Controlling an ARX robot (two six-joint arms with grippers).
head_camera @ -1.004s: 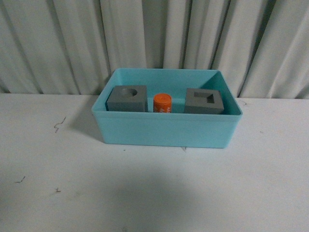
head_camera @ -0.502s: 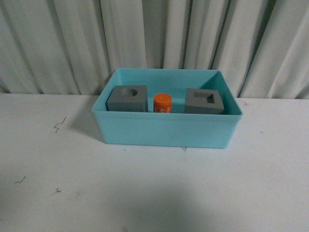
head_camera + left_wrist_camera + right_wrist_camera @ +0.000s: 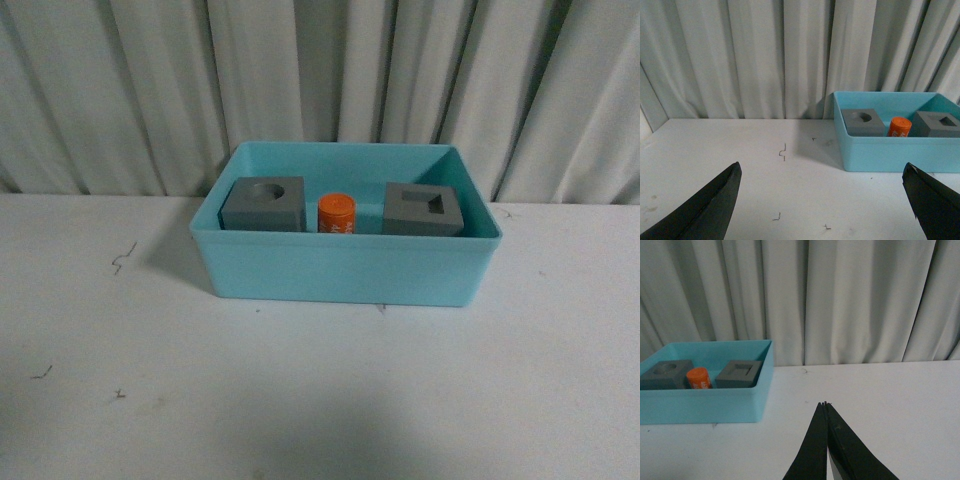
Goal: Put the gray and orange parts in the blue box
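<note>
The blue box (image 3: 345,268) stands on the white table in front of the curtain. Inside it, in a row, sit a gray cube with a round hole (image 3: 264,203), the orange cylinder (image 3: 337,212) and a gray cube with a rectangular hole (image 3: 424,209). Neither arm shows in the front view. My left gripper (image 3: 822,175) is open and empty over the table, with the blue box (image 3: 890,150) ahead of it to one side. My right gripper (image 3: 825,404) is shut on nothing, above bare table beside the blue box (image 3: 705,405).
A pleated grey curtain (image 3: 320,80) closes off the back of the white table (image 3: 320,400). Small dark scratch marks (image 3: 122,257) dot the tabletop to the left of the box.
</note>
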